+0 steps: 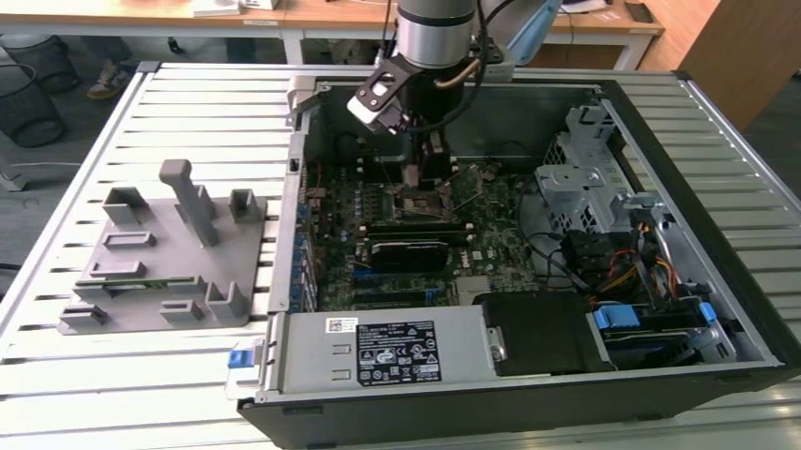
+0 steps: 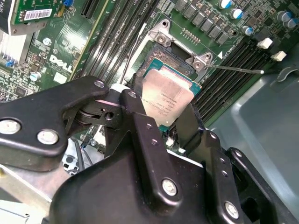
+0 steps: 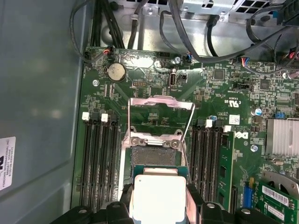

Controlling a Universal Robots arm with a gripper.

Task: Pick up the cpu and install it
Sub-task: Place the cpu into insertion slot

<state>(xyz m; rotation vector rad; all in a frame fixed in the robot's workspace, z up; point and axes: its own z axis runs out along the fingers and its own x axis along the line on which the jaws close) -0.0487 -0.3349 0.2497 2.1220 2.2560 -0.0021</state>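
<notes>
A slatted metal table (image 1: 138, 375) carried an open computer case (image 1: 751, 281), with a grey fixture (image 1: 163, 272) beside it on the exterior view's left. The cpu (image 2: 167, 99) was clamped by opposite edges between the two black fingers (image 2: 133, 105) of the gripper (image 2: 163, 116), silvery top facing the wrist cameras. It hung over the near edge of the open socket (image 3: 154, 156) on the green motherboard (image 3: 224, 88), not touching it. The metal load plate (image 3: 161, 99) stood flipped open beyond the socket, and memory slots (image 3: 98, 158) flanked it. The arm (image 1: 436, 28) reached almost straight down into the case.
</notes>
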